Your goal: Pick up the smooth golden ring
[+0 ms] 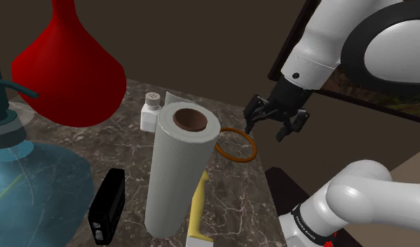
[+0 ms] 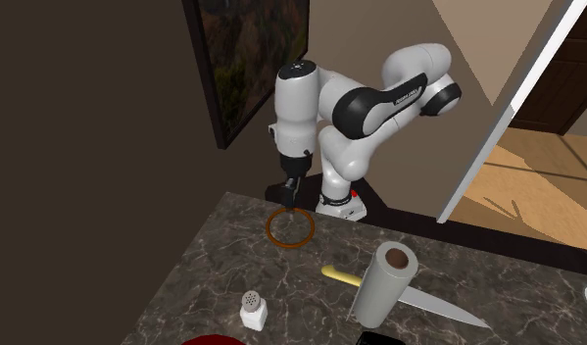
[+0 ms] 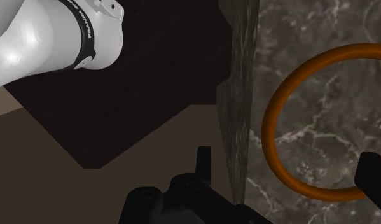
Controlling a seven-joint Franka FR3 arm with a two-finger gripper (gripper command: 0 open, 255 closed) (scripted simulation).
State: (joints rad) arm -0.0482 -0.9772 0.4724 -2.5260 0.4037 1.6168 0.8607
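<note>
"Where was the orange-brown ring (image 1: 255,146)?"

"Flat on the counter (image 1: 236,193), just beside the paper towel roll (image 1: 177,168), on its side toward the arm. The claw (image 1: 266,130) hung farther from the roll, fingers wide apart, holding nothing."

"What could have gone wrong?"

"One finger seemed past the counter's lip. Lowered so, it might have struck stone or skidded the thin band away."

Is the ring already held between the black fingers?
No, the gripper hangs open above the marble counter, and the orange-brown ring lies flat on it, untouched.
</note>
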